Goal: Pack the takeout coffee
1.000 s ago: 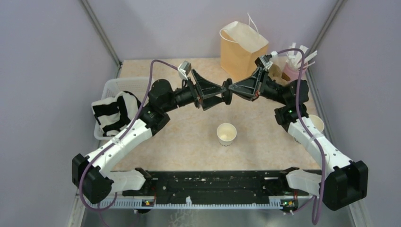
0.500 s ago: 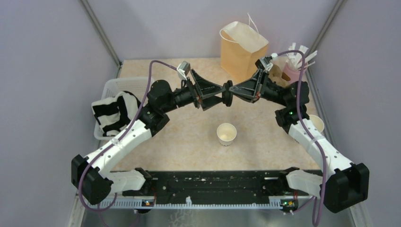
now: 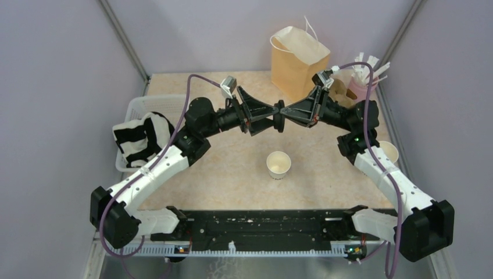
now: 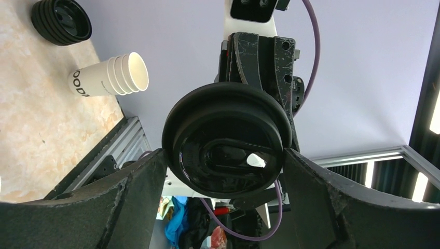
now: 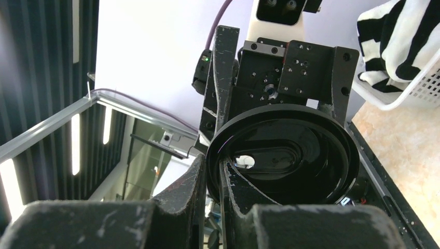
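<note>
The tan table (image 3: 232, 180) carries everything. The left arm (image 3: 157, 168) and right arm (image 3: 383, 174) reach in from the near edge, and their wrists meet above the middle of the table.

A brown paper bag (image 3: 296, 64) stands upright and open at the far edge, right of centre. On the left, a white basket (image 3: 136, 104) holds a black-and-white striped cloth (image 3: 139, 139). At the far right, just beside the bag, a pink cup (image 3: 357, 88) holds white wrapped straws (image 3: 369, 64).

A lidless white cup (image 3: 278, 164) stands upright at the centre, nearer than the grippers. A stack of white cups (image 4: 109, 78) stands upright by the right edge. A stack of black lids (image 4: 61, 21) sits close to it on the table.

The black lid (image 5: 290, 150) hangs on edge in the air above the table's middle, between the two grippers.

The right gripper (image 5: 212, 166) has its fingers drawn together, pinching the lid's rim. The left gripper (image 4: 225, 161) has its fingers spread wide, one at each side of the lid and right at its edge. I cannot tell whether they press on it.
</note>
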Robot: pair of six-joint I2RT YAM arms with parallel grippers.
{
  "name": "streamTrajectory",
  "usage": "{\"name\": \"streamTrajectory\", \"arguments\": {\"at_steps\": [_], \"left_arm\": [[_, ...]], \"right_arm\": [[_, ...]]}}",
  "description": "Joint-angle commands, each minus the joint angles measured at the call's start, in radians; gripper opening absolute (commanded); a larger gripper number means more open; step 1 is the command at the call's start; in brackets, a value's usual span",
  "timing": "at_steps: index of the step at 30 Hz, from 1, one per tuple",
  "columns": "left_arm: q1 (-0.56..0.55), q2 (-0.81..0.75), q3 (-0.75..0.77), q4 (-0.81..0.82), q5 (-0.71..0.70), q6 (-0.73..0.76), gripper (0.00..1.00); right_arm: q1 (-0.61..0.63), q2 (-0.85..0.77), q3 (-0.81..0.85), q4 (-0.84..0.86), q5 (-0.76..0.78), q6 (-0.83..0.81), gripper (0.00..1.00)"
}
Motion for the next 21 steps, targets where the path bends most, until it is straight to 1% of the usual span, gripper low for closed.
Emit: {"name": "streamTrajectory", "arguments": {"at_steps": [1,7,10,15,17,21], "left_arm": [[-0.006,0.011,0.041,0.047,0.008,0.009,0.86],[-0.006,0.017,0.044,0.043,0.008,0.013,0.78],[-0.006,0.017,0.046,0.029,0.006,0.025,0.77],[-0.006,0.007,0.048,-0.017,-0.001,0.052,0.77],[-0.006,0.002,0.045,-0.025,-0.002,0.054,0.76],[-0.006,-0.003,0.048,-0.048,-0.009,0.070,0.75]], "right_arm": [[0.018,-0.011,0.010,0.027,0.001,-0.014,0.09],[0.018,-0.008,0.008,0.027,0.003,-0.017,0.09],[0.018,-0.009,0.012,0.003,0.002,-0.034,0.10],[0.018,-0.026,0.043,-0.145,0.008,-0.142,0.18],[0.018,-0.025,0.051,-0.178,0.012,-0.163,0.18],[0.017,-0.025,0.056,-0.192,0.017,-0.177,0.29]]}}
